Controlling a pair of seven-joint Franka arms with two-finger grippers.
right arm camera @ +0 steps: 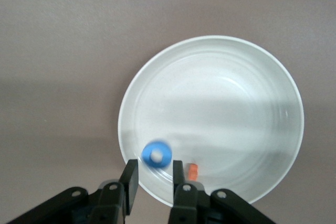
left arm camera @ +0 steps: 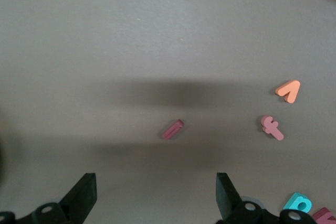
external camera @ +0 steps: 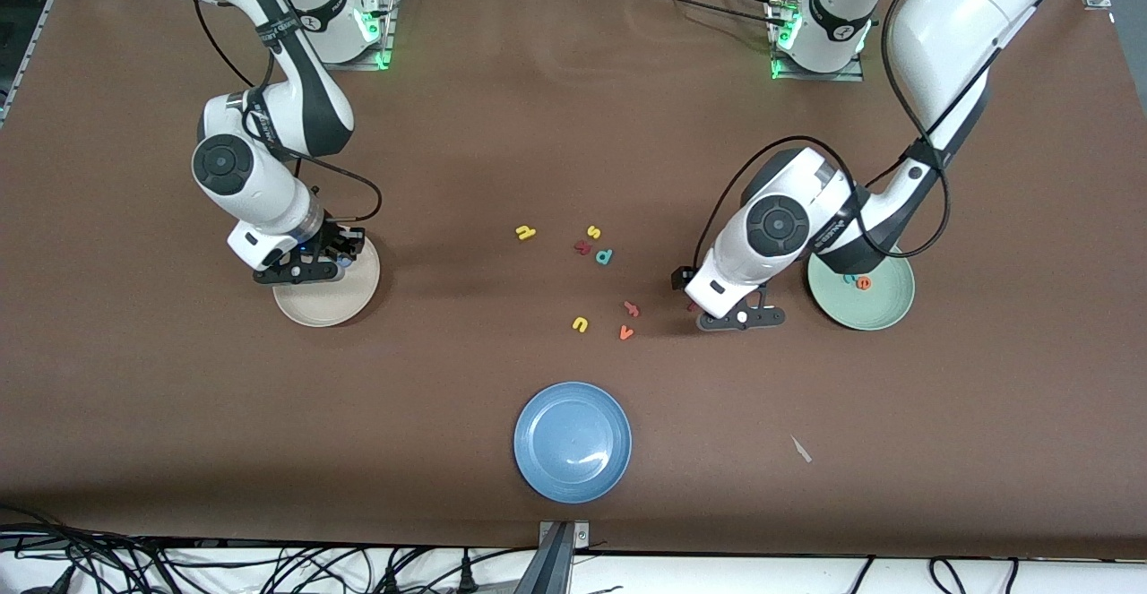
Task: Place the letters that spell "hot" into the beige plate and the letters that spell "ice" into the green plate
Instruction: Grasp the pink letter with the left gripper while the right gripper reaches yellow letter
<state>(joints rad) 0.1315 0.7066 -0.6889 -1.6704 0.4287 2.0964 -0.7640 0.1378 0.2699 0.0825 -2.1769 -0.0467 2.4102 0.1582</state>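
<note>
The right gripper (right arm camera: 154, 182) hangs over the round cream-beige plate (external camera: 354, 297), fingers narrowly parted just beside the blue ring-shaped o (right arm camera: 156, 154), not clenching it; a small orange piece (right arm camera: 192, 170) lies in this plate. The left gripper (left arm camera: 156, 195), spread wide and empty, hangs over the dark red stick-like i (left arm camera: 172, 129) on the brown table (external camera: 502, 128). The pale mint-green plate (external camera: 883, 303) holds two letters: one teal c (external camera: 848, 279), one orange e (external camera: 864, 283). One blue plate (external camera: 573, 441) lies nearest the camera.

The blue o (right arm camera: 156, 154) shows motion-blurred in the beige plate (right arm camera: 252, 77); an orange letter (right arm camera: 192, 170) sits half hidden by the right hand (right arm camera: 155, 182).
</note>
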